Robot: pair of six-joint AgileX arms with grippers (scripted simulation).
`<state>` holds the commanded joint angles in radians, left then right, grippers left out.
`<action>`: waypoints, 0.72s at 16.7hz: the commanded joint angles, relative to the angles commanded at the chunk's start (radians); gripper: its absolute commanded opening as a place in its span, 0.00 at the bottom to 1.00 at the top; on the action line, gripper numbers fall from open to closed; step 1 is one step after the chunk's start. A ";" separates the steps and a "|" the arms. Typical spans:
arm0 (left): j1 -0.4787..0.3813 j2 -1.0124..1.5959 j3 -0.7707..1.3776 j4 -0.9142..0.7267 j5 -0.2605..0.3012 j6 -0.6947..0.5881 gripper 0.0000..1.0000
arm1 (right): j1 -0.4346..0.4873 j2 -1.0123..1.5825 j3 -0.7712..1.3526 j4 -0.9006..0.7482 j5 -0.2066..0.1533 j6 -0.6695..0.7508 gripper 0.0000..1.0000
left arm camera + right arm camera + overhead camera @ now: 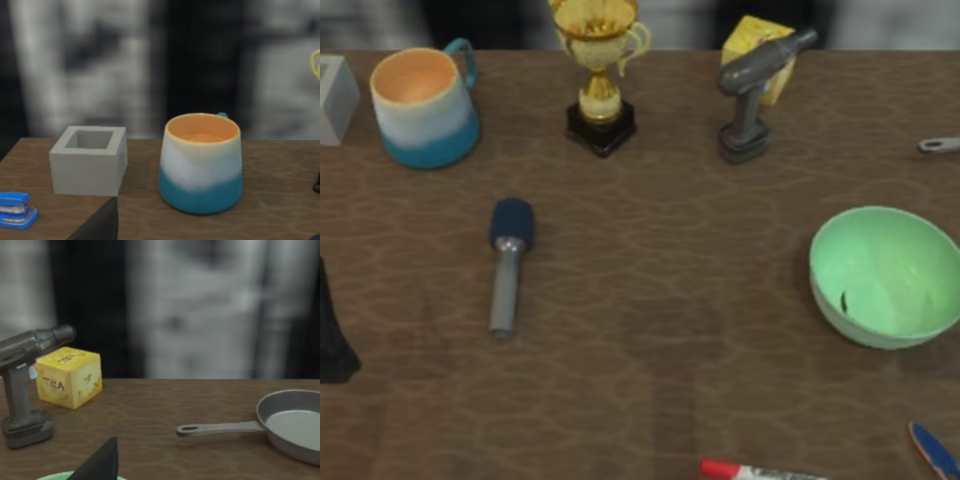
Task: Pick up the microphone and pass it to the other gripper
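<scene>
The microphone (508,265) lies flat on the table left of centre, its navy foam head (511,224) toward the back and its grey handle toward the front. My left gripper (332,340) sits at the table's left edge, well apart from the microphone and holding nothing. In the left wrist view one black finger (100,222) shows low down, off to the side, with bare table beside it. My right gripper is out of the top view; one black finger (102,462) shows in the right wrist view above the green bowl's rim (55,476), gripping nothing.
A blue-and-white mug (423,107) and a grey box (334,98) stand at the back left, with a blue stapler (15,210) nearby. Gold trophy (600,75), grey drill (752,95) and yellow tea box (752,45) line the back. Green bowl (883,277), pan (290,422) and red marker (755,471) lie to the right.
</scene>
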<state>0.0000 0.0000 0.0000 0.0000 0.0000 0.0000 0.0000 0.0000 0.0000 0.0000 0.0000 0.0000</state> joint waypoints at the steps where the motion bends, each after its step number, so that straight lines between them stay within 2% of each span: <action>1: 0.000 0.000 0.000 0.000 0.000 0.000 1.00 | 0.000 0.000 0.000 0.000 0.000 0.000 1.00; 6: -0.025 0.104 0.089 -0.060 0.006 -0.021 1.00 | 0.000 0.000 0.000 0.000 0.000 0.000 1.00; 12: -0.105 0.567 0.403 -0.279 0.020 -0.097 1.00 | 0.000 0.000 0.000 0.000 0.000 0.000 1.00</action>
<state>-0.1053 0.5674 0.4033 -0.2792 0.0196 -0.0969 0.0000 0.0000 0.0000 0.0000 0.0000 0.0000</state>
